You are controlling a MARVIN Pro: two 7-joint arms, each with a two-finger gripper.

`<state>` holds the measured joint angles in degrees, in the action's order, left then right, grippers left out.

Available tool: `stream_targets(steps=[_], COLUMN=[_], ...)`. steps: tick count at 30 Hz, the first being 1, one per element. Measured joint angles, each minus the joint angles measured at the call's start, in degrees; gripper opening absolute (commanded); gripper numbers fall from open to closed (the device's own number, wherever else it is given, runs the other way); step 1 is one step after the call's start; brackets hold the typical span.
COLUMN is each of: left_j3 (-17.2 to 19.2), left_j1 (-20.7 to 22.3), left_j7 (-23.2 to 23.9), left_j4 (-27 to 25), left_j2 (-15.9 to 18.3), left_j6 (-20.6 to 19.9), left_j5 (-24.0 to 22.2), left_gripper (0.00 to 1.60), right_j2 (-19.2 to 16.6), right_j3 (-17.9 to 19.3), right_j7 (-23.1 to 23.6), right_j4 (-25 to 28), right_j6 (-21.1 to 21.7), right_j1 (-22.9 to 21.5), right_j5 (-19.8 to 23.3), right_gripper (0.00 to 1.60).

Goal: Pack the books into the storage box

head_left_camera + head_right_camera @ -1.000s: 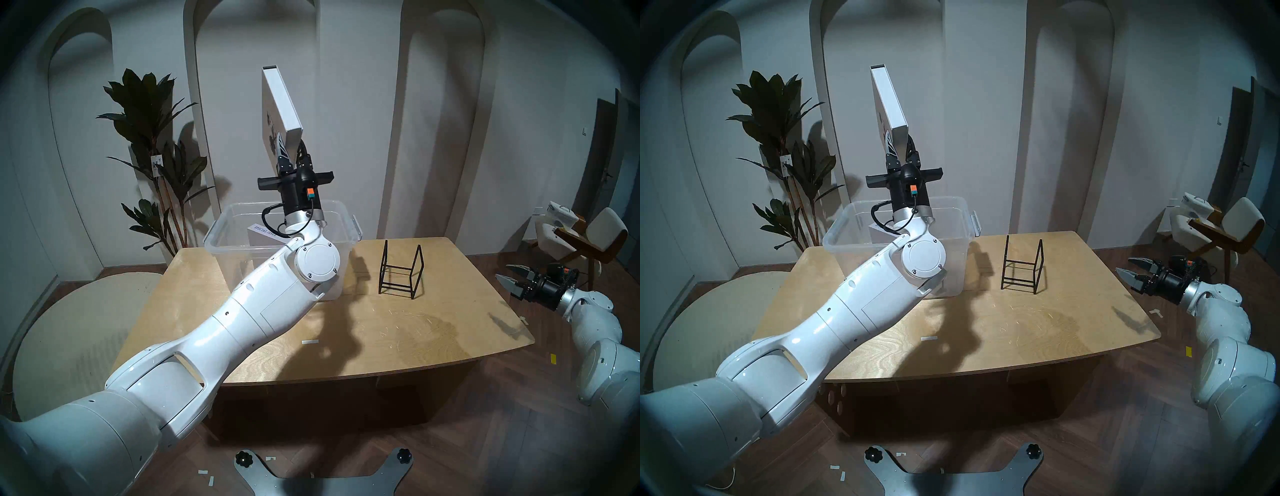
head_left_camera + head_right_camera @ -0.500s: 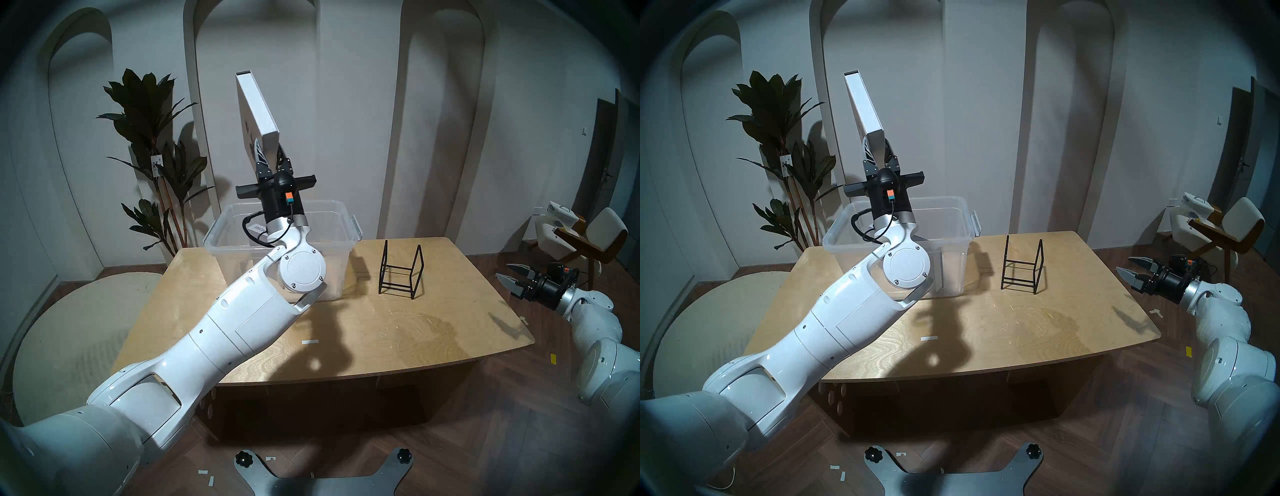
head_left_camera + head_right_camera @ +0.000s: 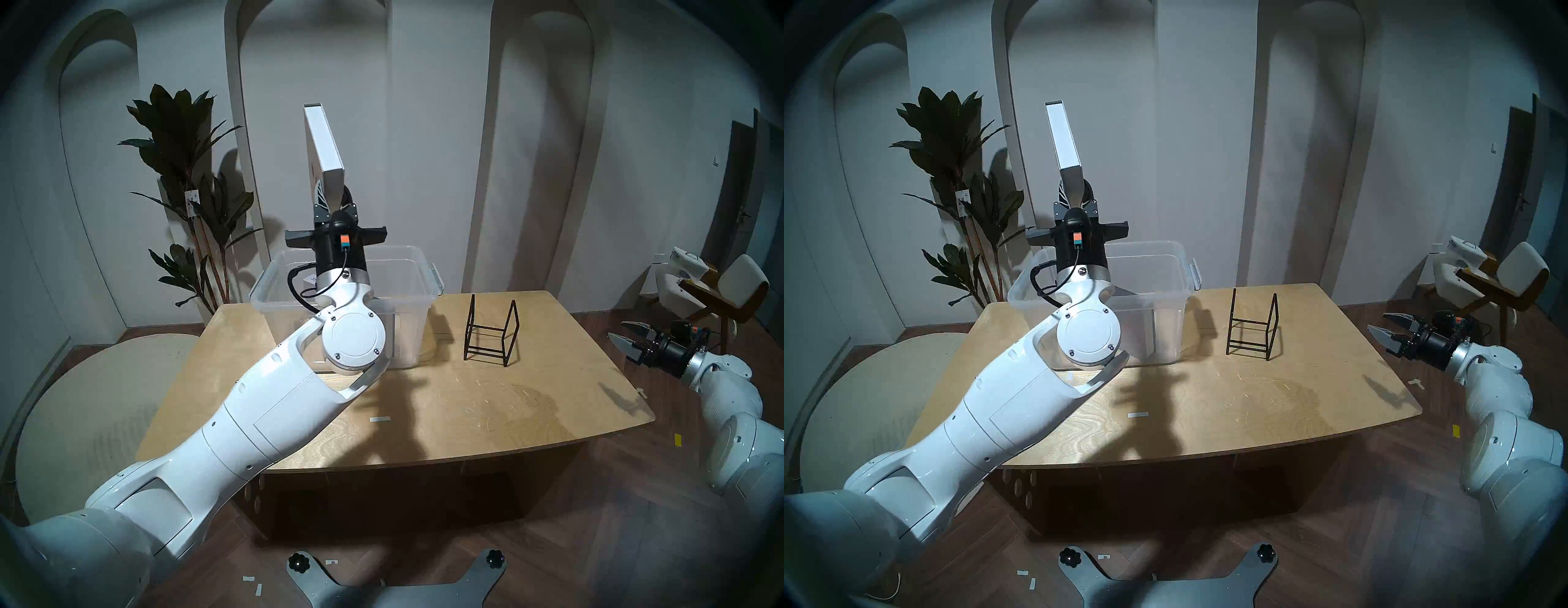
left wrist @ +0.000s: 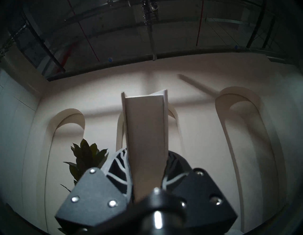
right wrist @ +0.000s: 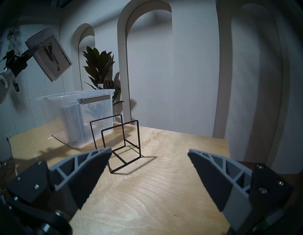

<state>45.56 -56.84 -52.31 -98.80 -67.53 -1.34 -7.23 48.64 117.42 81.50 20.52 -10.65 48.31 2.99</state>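
White hardcover book [image 3: 323, 140], dark figure printed on its cover: clamped at its lower end in the left gripper [image 3: 333, 197], held high above the clear storage box [image 3: 418, 271], tilted slightly. Clear storage box: on the wooden table [image 3: 488, 407], far left part; a second, pale book [image 3: 309, 280] inside, mostly hidden by the arm. Black wire rack [image 3: 492, 335]: empty, just right of the box. Right gripper [image 3: 623, 335]: beyond the table's right edge, fingers spread wide, holding nothing.

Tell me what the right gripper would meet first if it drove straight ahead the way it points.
Probably the black wire rack: it stands on the table just ahead of the open right gripper, slightly off-centre. Depth is uncertain; the storage box lies beyond.
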Motion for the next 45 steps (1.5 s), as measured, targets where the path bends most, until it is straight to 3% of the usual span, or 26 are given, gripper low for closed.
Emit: stream_targets(steps=[11, 21, 28, 45], left_j3=[3.51, 7.23, 7.17, 5.90], left_j1=[0.15, 4.01, 6.98, 13.33], left_j7=[10.88, 20.36, 24.33, 28.73], left_j4=[-6.53, -4.42, 0.59, 9.12], left_j2=[4.90, 5.84, 4.46, 0.12], left_j6=[-12.47, -22.94, -24.05, -21.98], left_j5=[-12.66, -23.86, -25.54, -23.56], left_gripper=[0.00, 0.00, 0.00, 0.00], right_j2=[-0.06, -0.21, -0.34, -0.55], right_j3=[0.01, -0.04, -0.06, -0.08], right_j7=[-0.16, -0.22, -0.22, -0.14], right_j4=[-0.52, -1.44, -2.00, -3.02], right_j6=[0.00, -0.05, -0.19, -0.61], right_j1=[-0.44, -1.09, -1.55, -2.32], right_j5=[-0.12, -0.43, -0.66, -1.14], right_gripper=[1.60, 1.60, 1.60, 1.60])
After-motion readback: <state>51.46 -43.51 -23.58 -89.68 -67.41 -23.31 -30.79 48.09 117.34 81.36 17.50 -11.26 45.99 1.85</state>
